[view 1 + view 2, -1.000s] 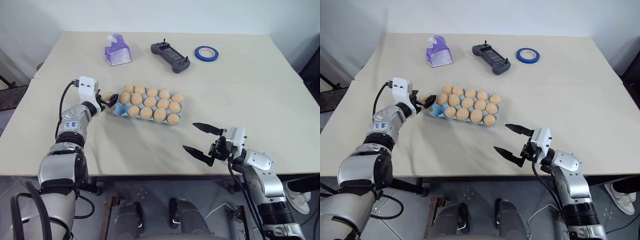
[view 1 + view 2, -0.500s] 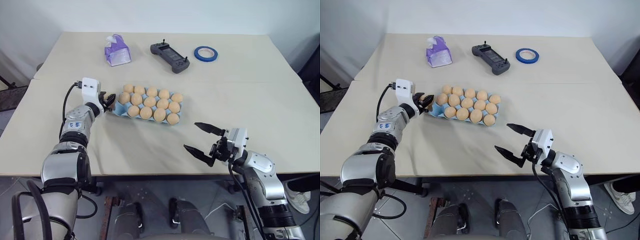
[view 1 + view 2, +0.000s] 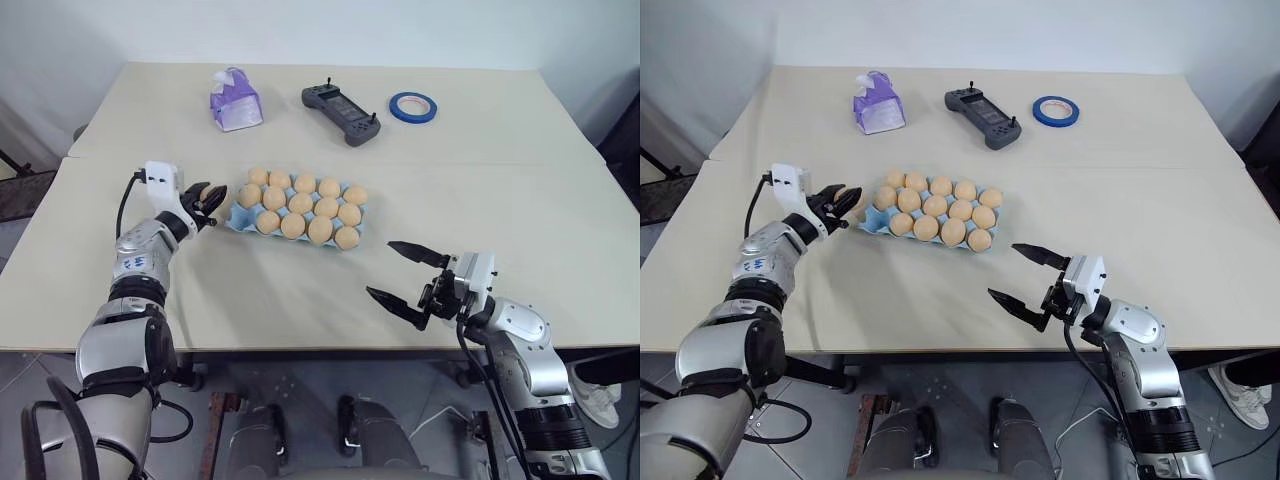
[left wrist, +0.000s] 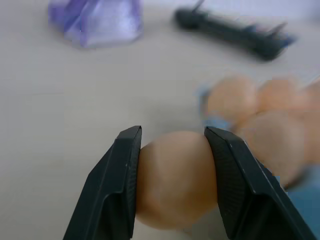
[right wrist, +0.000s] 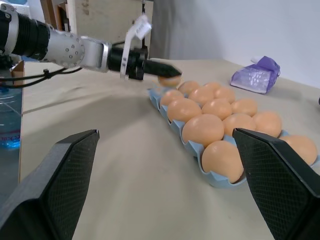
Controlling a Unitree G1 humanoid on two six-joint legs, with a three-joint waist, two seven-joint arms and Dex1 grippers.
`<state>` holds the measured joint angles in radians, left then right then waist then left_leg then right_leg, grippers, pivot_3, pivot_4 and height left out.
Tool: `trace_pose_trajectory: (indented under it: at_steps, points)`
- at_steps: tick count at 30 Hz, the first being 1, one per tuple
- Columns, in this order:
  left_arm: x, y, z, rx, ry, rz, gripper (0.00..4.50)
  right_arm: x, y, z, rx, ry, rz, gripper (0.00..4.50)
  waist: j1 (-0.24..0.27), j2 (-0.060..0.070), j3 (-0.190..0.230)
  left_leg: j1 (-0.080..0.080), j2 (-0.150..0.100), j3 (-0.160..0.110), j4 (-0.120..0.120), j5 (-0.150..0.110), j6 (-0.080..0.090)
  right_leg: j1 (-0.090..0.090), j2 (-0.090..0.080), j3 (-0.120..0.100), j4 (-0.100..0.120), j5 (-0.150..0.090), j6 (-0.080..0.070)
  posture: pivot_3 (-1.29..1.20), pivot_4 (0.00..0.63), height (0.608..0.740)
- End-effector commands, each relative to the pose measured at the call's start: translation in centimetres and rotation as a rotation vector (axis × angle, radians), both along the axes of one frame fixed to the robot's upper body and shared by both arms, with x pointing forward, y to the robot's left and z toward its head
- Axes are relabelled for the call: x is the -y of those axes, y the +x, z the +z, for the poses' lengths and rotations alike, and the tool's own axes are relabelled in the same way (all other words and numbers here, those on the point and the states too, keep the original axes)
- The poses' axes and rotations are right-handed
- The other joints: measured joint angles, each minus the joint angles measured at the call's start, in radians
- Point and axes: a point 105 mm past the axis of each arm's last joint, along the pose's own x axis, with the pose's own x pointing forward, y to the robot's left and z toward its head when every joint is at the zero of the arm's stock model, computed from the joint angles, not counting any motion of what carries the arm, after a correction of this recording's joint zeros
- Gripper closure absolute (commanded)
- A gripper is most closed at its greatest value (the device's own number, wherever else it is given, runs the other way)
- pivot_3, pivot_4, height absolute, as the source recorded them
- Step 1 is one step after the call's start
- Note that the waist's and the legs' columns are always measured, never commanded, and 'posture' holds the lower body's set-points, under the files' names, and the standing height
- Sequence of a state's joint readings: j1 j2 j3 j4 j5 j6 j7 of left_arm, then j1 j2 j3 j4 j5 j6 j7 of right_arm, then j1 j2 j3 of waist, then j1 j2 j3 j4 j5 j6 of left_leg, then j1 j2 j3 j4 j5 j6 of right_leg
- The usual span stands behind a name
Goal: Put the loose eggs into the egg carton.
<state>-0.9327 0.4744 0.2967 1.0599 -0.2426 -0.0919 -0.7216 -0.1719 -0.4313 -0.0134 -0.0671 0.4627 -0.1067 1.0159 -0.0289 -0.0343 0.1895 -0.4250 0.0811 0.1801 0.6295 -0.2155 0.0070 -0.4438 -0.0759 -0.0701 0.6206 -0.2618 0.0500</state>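
Note:
My left gripper [image 3: 210, 192] is shut on one loose egg [image 4: 175, 177], a pale orange-tan oval pinched between both black fingers, just off the left end of the egg carton [image 3: 237, 218]. The held egg [image 5: 169, 80] hangs a little above the table. The light blue carton lies in the middle of the table with several eggs [image 3: 300, 205] seated in its cups. At the near right, well clear of the carton, my right gripper [image 3: 379, 268] hovers open with nothing between its fingers.
A purple tissue pack [image 3: 235, 100], a black handheld controller [image 3: 341, 113] and a blue tape roll [image 3: 413, 107] sit along the far side of the beige table [image 3: 500, 200]. The table's front edge runs just under my right gripper.
My left gripper has shut on the egg beside the carton's left end and has drawn up and slightly back with it, its wrist turning. The right arm has not moved.

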Motion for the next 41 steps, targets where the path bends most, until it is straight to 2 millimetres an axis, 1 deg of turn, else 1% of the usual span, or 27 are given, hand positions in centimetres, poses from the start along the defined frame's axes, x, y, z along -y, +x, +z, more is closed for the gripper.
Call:
trace_pose_trajectory:
  at_steps: [1,4,6,8,11,15,16,20,23,26,28,29,31,32,33,35,36,39,41]
  points:
    - [1.0,-1.2,2.2,0.085,0.013,-0.117,2.69,0.0,-0.2,0.6,0.028,0.012,0.003,0.0,0.0,0.0,0.0,0.0,0.0,0.0,0.0,0.0,0.0,0.0,0.0,0.0,0.0,0.0,0.0,0.0,0.15,0.74]
    - [2.2,-2.4,1.8,0.071,0.042,-0.194,2.69,-0.2,-0.2,0.5,0.025,0.017,0.005,0.0,-0.001,0.0,0.0,0.0,0.0,0.0,0.001,0.0,0.0,0.0,0.0,0.001,0.001,0.0,0.0,0.0,0.15,0.74]
    - [2.7,-3.0,0.8,0.04,0.074,-0.226,2.69,-0.3,-0.2,0.5,0.024,0.02,0.007,0.0,-0.001,0.0,0.0,0.0,0.0,0.0,0.001,0.0,0.0,0.0,0.0,0.001,0.002,0.0,0.0,0.0,0.15,0.74]
    - [2.8,-3.4,0.0,0.013,0.096,-0.234,2.69,-0.3,-0.1,0.5,0.025,0.022,0.007,0.0,-0.002,0.0,0.0,0.001,0.0,0.0,0.001,0.0,0.0,0.0,0.0,0.001,0.002,0.0,0.0,0.0,0.15,0.74]
    - [2.4,-3.2,-0.9,-0.004,0.106,-0.19,2.69,-0.4,-0.1,0.5,0.027,0.024,0.008,0.0,-0.001,0.0,0.0,0.001,0.0,-0.001,0.002,0.001,0.0,0.0,0.0,0.001,0.002,0.0,0.0,0.0,0.15,0.74]
    - [2.7,-2.8,-0.6,0.009,0.093,-0.174,1.55,-0.5,-0.1,0.5,0.027,0.025,0.012,0.0,0.0,0.0,0.0,0.001,0.001,-0.001,0.002,0.001,0.0,0.0,-0.002,0.001,0.002,0.0,0.0,0.0,0.15,0.74]
    - [2.6,-2.7,-0.4,0.022,0.104,-0.164,1.19,-0.5,-0.1,0.6,0.027,0.025,0.013,0.0,0.0,0.0,0.0,0.001,0.001,-0.001,0.001,0.001,0.001,0.0,-0.002,0.001,0.002,0.0,0.0,0.0,0.15,0.74]
    - [2.3,-3.1,0.3,0.065,0.139,-0.16,0.02,-0.5,-0.1,0.6,0.031,0.025,0.014,0.0,0.0,0.0,0.0,0.001,0.001,-0.001,0.001,0.001,0.001,0.0,-0.002,0.001,0.002,0.0,0.0,0.0,0.15,0.74]
    - [1.1,-4.3,0.9,0.091,0.168,-0.179,0.02,-0.4,-0.1,0.7,0.033,0.026,0.013,0.0,-0.005,0.0,0.0,0.001,0.001,-0.001,0.001,0.001,0.001,0.0,-0.002,0.001,0.002,0.0,0.0,0.0,0.15,0.74]
    - [-0.7,-7.0,1.3,0.104,0.238,-0.222,0.02,0.0,-0.1,0.6,0.027,0.016,0.003,0.0,-0.017,0.0,0.0,0.001,0.002,-0.001,-0.001,0.001,0.001,0.0,-0.001,0.001,0.002,-0.001,-0.001,0.0,0.15,0.74]
    - [-1.4,-8.2,1.3,0.099,0.278,-0.235,0.02,0.3,-0.1,0.6,0.023,0.01,-0.003,0.0,-0.02,0.0,0.0,0.001,0.004,-0.001,-0.002,0.001,0.0,0.0,-0.001,0.001,0.002,-0.001,-0.002,0.0,0.15,0.74]
    - [-2.1,-9.1,0.9,0.086,0.325,-0.241,0.02,0.6,0.0,0.5,0.018,0.003,-0.007,0.0,-0.02,0.0,0.0,0.001,0.004,-0.001,-0.002,0.001,0.0,0.0,-0.002,0.001,0.002,-0.002,-0.003,0.0,0.15,0.74]
    - [-3.7,-11.9,-0.6,-0.004,0.387,-0.276,0.02,1.1,0.3,0.5,0.014,-0.009,-0.017,0.0,-0.026,0.0,0.0,0.001,0.004,-0.001,-0.002,0.001,0.0,0.0,-0.002,0.001,0.002,-0.002,-0.003,0.0,0.15,0.74]
    - [-4.1,-12.8,-1.2,-0.049,0.408,-0.289,0.02,1.3,0.4,0.5,0.014,-0.012,-0.019,0.0,-0.029,0.0,0.0,0.002,0.004,-0.001,-0.002,0.001,0.0,0.0,-0.003,0.001,0.002,-0.002,-0.003,0.0,0.15,0.74]
    - [-4.2,-13.7,-1.5,-0.065,0.419,-0.312,0.02,1.4,0.5,0.6,0.013,-0.014,-0.022,0.0,-0.029,0.0,0.0,0.002,0.004,-0.001,-0.003,0.001,-0.001,0.0,-0.003,0.002,0.001,-0.002,-0.003,0.0,0.15,0.74]
    - [-4.3,-14.5,-2.0,-0.076,0.438,-0.31,0.02,1.6,0.8,0.6,0.012,-0.017,-0.022,0.0,-0.026,0.0,0.0,0.002,0.004,-0.001,-0.003,0.001,-0.001,-0.001,-0.003,0.002,0.0,-0.003,-0.005,0.0,0.15,0.74]
    - [-4.2,-14.9,-2.2,-0.072,0.443,-0.307,0.02,1.6,1.0,0.5,0.01,-0.022,-0.022,0.0,-0.024,0.0,0.0,0.002,0.004,-0.001,-0.004,0.001,-0.001,-0.001,-0.003,0.004,-0.001,-0.01,-0.017,0.0,0.15,0.74]
    - [-3.5,-15.3,-2.3,-0.051,0.445,-0.294,0.02,1.8,1.3,0.3,0.002,-0.041,-0.012,0.0,-0.02,0.0,0.0,0.001,0.004,-0.002,-0.006,0.001,-0.001,0.0,-0.004,0.008,-0.005,-0.01,-0.018,0.0,0.15,0.74]
    - [-3.0,-15.3,-2.2,-0.022,0.436,-0.277,0.02,1.9,1.4,0.1,-0.007,-0.057,-0.002,0.0,-0.018,0.0,0.0,0.0,0.004,-0.002,-0.012,0.001,-0.001,0.002,-0.003,0.008,-0.016,-0.007,-0.018,0.0,0.15,0.74]
